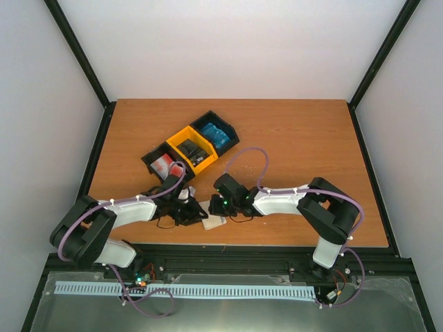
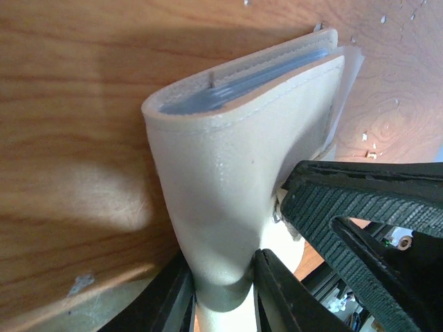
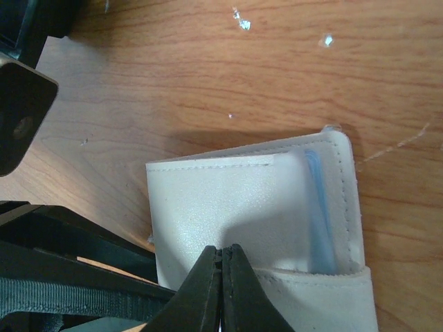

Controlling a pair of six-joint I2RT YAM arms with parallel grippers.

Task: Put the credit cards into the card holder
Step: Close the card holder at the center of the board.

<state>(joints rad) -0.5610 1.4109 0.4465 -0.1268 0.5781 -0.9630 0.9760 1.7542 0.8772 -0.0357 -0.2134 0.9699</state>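
- Top external view alone shows both arms stretched low over the worktop (image 1: 297, 138). The left hand (image 1: 185, 211) and right hand (image 1: 223, 202) meet at the card holder (image 1: 214, 223). Beyond the hands, a three-bin tray (image 1: 178, 138) holds red-and-white, dark and blue items.
- Left wrist view gives the grip that the overhead hides: the left hand (image 2: 221, 294) pinches the card holder (image 2: 228, 159) at its folded end. The wallet reaches away from the fingers, blue-grey lining showing along its parted edge.
- Right wrist view shows the right hand (image 3: 221, 270) with fingers pressed together, tips on the cream cover (image 3: 228, 200) just ahead. I cannot tell whether a layer is caught between them.
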